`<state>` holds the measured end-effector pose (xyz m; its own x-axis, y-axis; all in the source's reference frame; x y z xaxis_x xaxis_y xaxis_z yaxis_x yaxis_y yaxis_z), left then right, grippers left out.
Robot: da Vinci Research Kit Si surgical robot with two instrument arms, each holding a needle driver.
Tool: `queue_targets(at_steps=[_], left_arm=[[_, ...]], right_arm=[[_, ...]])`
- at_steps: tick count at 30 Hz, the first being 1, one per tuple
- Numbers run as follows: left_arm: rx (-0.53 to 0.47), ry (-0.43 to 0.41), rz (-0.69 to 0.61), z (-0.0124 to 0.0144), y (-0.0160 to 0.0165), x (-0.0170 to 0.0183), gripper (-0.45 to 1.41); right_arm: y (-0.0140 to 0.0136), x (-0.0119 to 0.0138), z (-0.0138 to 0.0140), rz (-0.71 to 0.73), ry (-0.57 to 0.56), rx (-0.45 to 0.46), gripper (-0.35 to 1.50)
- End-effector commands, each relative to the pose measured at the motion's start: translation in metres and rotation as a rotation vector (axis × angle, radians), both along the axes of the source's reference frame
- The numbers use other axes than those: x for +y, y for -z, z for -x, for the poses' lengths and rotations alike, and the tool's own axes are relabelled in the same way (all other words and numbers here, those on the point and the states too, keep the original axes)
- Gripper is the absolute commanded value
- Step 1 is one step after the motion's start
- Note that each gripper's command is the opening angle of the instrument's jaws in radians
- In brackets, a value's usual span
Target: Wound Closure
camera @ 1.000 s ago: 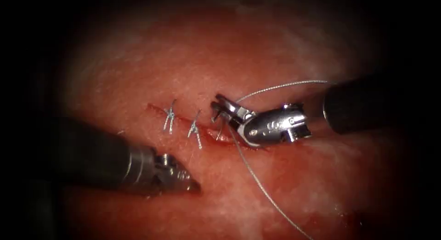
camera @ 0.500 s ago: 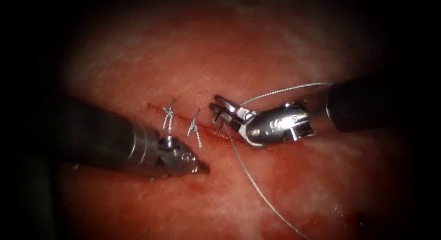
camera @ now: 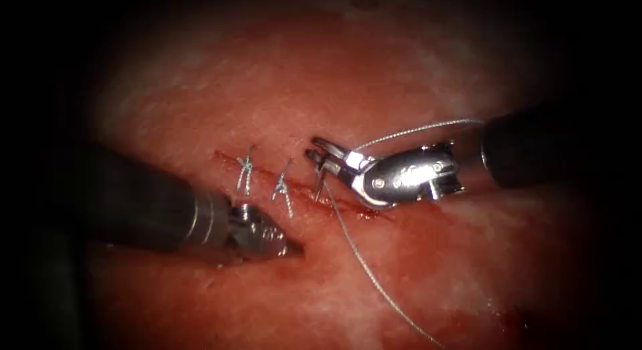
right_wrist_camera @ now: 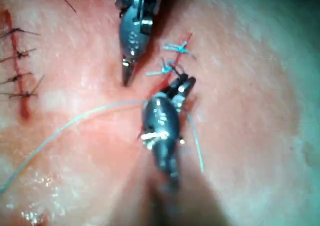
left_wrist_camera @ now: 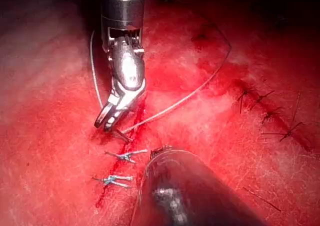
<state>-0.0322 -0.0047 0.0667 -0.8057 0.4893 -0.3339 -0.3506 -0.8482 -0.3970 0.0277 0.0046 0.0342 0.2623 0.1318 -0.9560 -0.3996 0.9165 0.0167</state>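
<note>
The cut (camera: 348, 204) runs across the tissue (camera: 374, 69), with two knotted stitches (camera: 245, 169) on its left part. Just right of them is my right tool (camera: 313, 149), its jaws closed on a short steel needle (camera: 319, 181) that points down into the cut. Thread (camera: 374, 283) trails from there to the lower right, and another strand (camera: 414, 129) arcs to the upper right. My left tool (camera: 294, 248) lies below the stitches, shut and holding nothing, its tip apart from the needle. The left wrist view has the right tool (left_wrist_camera: 105, 122) at the cut.
Red fluid (camera: 468, 320) pools on the tissue at the lower right. A separate row of dark old stitches (left_wrist_camera: 265, 111) lies away from the working cut, seen again as dark old stitches (right_wrist_camera: 20, 51) in the right wrist view. The left tool (right_wrist_camera: 127, 73) points past the blue knots (right_wrist_camera: 175, 48).
The left tool has risen toward the cut and edged right. The right tool has rolled its wrist and shifted slightly up while staying at the cut.
</note>
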Motion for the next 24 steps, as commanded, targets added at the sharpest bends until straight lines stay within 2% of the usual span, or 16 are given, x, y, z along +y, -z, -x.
queue_targets(at_steps=[1,14,24], left_arm=[[0.000,-0.001,-0.005,0.0004,-0.0003,-0.0013,-0.45],[0.000,0.000,-0.005,0.0006,-0.0004,-0.0012,-0.45],[0.001,-0.002,0.000,0.0003,-0.0012,-0.0010,-0.45]], right_arm=[[-0.0005,-0.0011,-0.0006,-0.009,0.005,-0.001,-0.35],[-0.0004,-0.0003,-0.0002,-0.020,-0.006,-0.006,-0.35],[-0.0004,-0.0001,-0.0002,-0.093,-0.024,0.030,-0.35]])
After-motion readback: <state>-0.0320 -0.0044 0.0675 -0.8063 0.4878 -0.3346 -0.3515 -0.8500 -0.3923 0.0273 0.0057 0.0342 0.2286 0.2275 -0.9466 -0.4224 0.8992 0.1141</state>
